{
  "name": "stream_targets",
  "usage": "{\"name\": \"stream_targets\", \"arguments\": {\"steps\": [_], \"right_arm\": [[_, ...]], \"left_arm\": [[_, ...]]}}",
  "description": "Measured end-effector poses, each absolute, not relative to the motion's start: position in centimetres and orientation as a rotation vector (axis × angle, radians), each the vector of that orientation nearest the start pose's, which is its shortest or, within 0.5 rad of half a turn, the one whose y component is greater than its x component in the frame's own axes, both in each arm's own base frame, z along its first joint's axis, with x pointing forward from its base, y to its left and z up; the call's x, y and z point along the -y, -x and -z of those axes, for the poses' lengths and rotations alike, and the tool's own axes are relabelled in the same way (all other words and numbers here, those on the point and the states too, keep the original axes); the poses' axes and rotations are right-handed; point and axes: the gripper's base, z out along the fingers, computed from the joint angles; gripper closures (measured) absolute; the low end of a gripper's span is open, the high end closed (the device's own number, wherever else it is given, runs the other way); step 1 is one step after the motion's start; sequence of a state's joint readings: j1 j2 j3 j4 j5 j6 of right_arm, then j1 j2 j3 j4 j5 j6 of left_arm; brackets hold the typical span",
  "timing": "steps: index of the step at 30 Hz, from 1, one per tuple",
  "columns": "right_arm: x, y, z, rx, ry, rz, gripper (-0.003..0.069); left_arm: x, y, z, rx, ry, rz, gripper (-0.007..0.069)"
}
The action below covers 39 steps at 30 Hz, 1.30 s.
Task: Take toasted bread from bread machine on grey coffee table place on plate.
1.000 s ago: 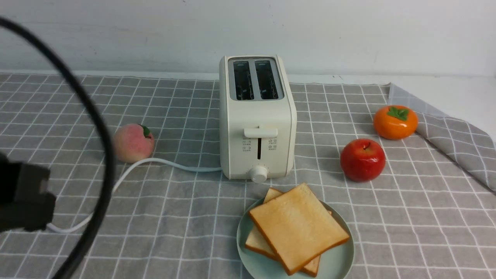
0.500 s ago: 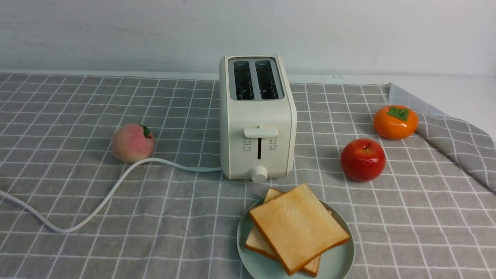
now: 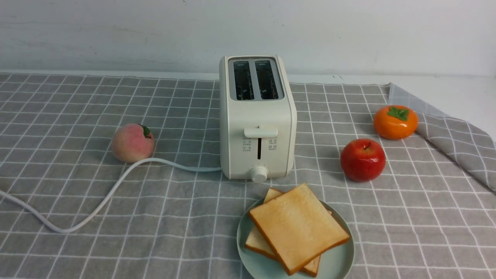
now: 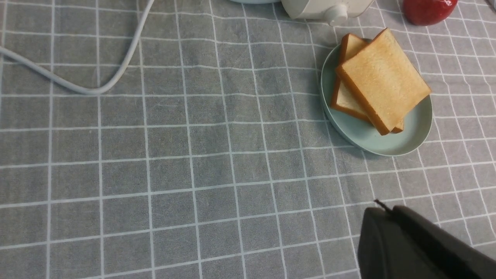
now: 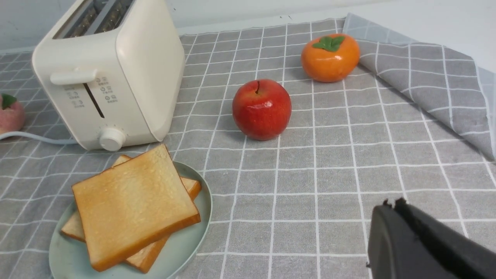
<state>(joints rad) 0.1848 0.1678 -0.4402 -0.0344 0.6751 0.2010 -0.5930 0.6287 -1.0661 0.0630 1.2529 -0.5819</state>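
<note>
1. Nearest the robot, only a dark piece of the left jaws shows at the corner of the left wrist view, above bare checked cloth. They are closed.
2. The right jaws show the same way in the right wrist view, as one dark piece over bare cloth. They are closed too. Neither pair appears in the front view.
3. The toasted bread (image 3: 296, 226) lies on the plate (image 3: 341, 263) at the near edge of the grey worktop (image 3: 174, 232), a little right of its middle. The two slices are stacked flat, with the upper one turned askew so a corner of the lower one pokes out.
4. The toast is well apart from both pairs of jaws, with open cloth between in each wrist view. Nothing grips or touches it.
5. Just behind the plate stands the bread machine (image 3: 257, 116), upright near the middle of the worktop. Its knob faces the near edge and its lever is at the top of its track.
6. Its white cord (image 3: 116, 182) runs from its base towards the left edge, looping along the cloth.
7. A peach (image 3: 132, 142) sits by the cord, left of the bread machine.
8. A red apple (image 3: 362, 159) sits to the bread machine's right.
9. An orange persimmon (image 3: 395, 122) lies beyond the apple towards the far right corner, beside a fold of the cloth.
</note>
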Motion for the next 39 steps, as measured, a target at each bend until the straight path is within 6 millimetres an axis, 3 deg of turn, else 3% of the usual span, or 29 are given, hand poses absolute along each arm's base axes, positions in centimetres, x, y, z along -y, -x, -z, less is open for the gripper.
{"name": "stream_targets", "arguments": {"steps": [7, 14, 22, 29, 35, 39], "right_arm": [[-0.6, -4.1, -28.9, -1.891, -0.005, -0.225, 0.0669], [-0.6, -4.1, -28.9, -1.89, -0.005, -0.225, 0.0669], [-0.6, -4.1, -28.9, -1.89, -0.005, -0.225, 0.0667], [-0.6, -4.1, -28.9, -1.891, -0.005, -0.226, 0.066], [-0.6, -4.1, -28.9, -1.891, -0.005, -0.226, 0.0657], [-0.6, -4.1, -28.9, -1.89, -0.005, -0.226, 0.0654]], "left_arm": [[3.4, -6.0, -40.4, -2.356, -0.005, 0.515, 0.0638], [3.6, -6.5, -38.9, -2.388, -0.007, 0.487, 0.0638], [4.3, -7.7, -36.0, -2.053, -0.087, 0.588, 0.0638], [3.1, -6.0, -31.8, -1.655, -0.263, 0.533, 0.0635], [2.5, -5.3, -28.9, -1.583, -0.366, 0.406, 0.0635], [1.5, -5.0, -27.8, -1.608, -0.288, 0.304, 0.0631]]}}
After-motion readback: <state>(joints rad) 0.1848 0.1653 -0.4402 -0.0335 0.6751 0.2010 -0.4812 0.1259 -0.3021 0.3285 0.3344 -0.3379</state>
